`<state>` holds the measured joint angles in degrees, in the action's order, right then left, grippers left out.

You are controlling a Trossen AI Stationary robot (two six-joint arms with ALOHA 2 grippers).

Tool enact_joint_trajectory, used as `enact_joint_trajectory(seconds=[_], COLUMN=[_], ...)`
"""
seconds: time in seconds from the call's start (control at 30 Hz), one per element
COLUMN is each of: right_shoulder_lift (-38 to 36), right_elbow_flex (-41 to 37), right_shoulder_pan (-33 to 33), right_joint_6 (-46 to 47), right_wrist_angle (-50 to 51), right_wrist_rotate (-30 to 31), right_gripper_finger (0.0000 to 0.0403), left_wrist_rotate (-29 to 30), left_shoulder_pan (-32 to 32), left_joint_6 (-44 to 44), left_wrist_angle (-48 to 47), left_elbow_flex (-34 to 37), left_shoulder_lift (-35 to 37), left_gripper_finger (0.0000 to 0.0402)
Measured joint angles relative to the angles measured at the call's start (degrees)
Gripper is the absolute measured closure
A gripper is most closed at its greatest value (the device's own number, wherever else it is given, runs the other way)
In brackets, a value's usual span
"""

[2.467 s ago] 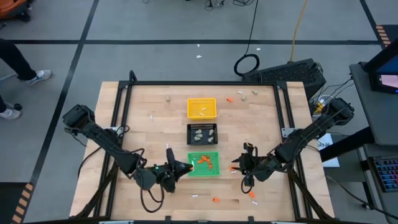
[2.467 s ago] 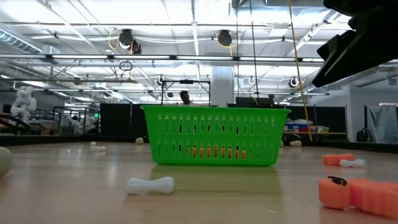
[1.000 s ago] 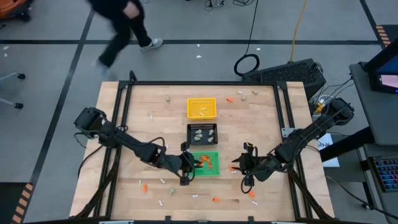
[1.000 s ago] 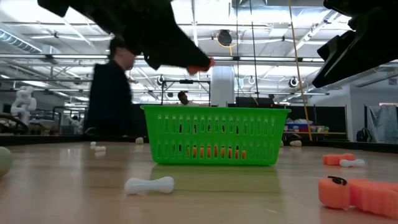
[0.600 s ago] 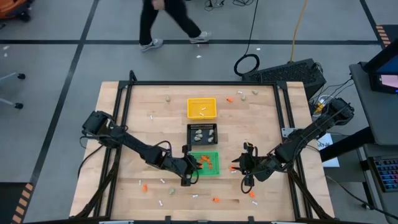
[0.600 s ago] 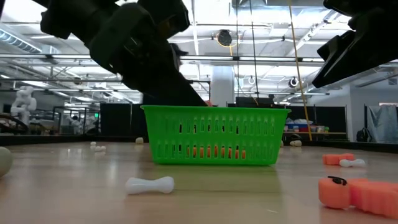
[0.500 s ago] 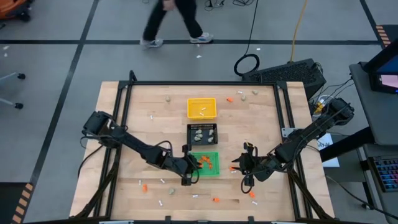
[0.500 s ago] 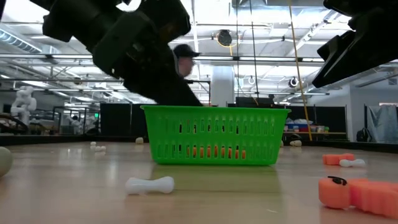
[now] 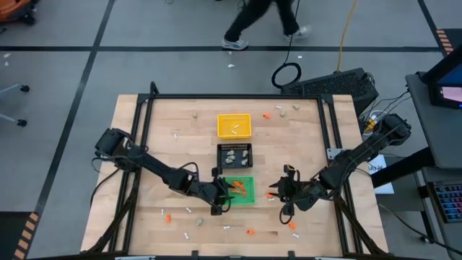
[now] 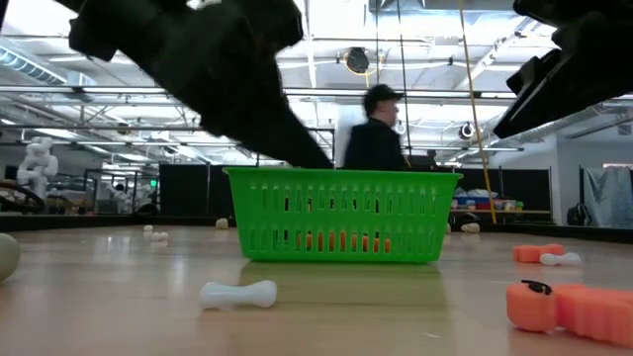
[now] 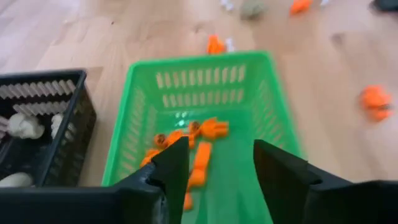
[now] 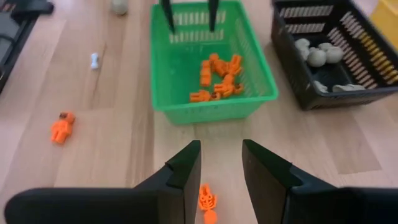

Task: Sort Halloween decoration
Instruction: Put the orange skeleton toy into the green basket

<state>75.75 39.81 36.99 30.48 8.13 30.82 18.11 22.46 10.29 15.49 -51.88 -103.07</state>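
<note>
The green tray (image 9: 252, 192) holds several orange bits (image 11: 199, 134). My left gripper (image 11: 217, 165) hangs open over the tray's left part (image 9: 226, 193), with nothing between its fingers. My right gripper (image 12: 221, 162) stands open above the table to the right of the tray (image 9: 276, 192). An orange bit (image 12: 207, 202) lies on the wood below it. Loose orange bits (image 9: 250, 232) and thin white sticks (image 10: 237, 294) lie scattered on the near table.
The black tray (image 9: 235, 146) with beige-grey lumps stands just beyond the green one, and the yellow tray (image 9: 234, 134) beyond that. More loose pieces (image 9: 280, 111) lie at the far right. A person walks past beyond the table's far edge (image 10: 374, 138).
My left gripper has sunk toward the green tray; the orange bit seen at its tip a second ago no longer shows there. A person has walked from left to right behind the table.
</note>
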Motion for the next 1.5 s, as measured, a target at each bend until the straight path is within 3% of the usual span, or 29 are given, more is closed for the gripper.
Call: enact_joint_trajectory(seconds=[0.23,0.47,0.77,1.13,1.5], right_shoulder_lift=[3.8,6.3,6.7,6.8,6.3], right_elbow_flex=[0.0,0.0,0.0,0.0,-5.0], right_shoulder_pan=[2.6,3.3,3.1,1.7,-0.3], right_joint_6=[3.8,7.8,3.8,1.9,0.5], right_wrist_angle=[0.7,6.6,7.9,6.1,-1.7], right_wrist_rotate=[2.2,2.0,-2.6,-3.8,-8.6], right_gripper_finger=[0.0276,0.0243,0.0250,0.0250,0.0250], left_wrist_rotate=[-1.6,0.8,10.5,17.2,16.6], left_shoulder_pan=[0.4,4.2,8.2,7.8,7.9], left_joint_6=[11.5,4.2,-5.1,-3.7,1.4], left_wrist_angle=[-1.4,-2.3,-7.8,-7.5,-7.3], left_elbow_flex=[0.0,0.0,0.0,2.6,2.6], left_shoulder_lift=[7.6,13.3,14.3,14.3,14.3], left_gripper_finger=[0.0208,0.0208,0.0208,0.0208,0.0208])
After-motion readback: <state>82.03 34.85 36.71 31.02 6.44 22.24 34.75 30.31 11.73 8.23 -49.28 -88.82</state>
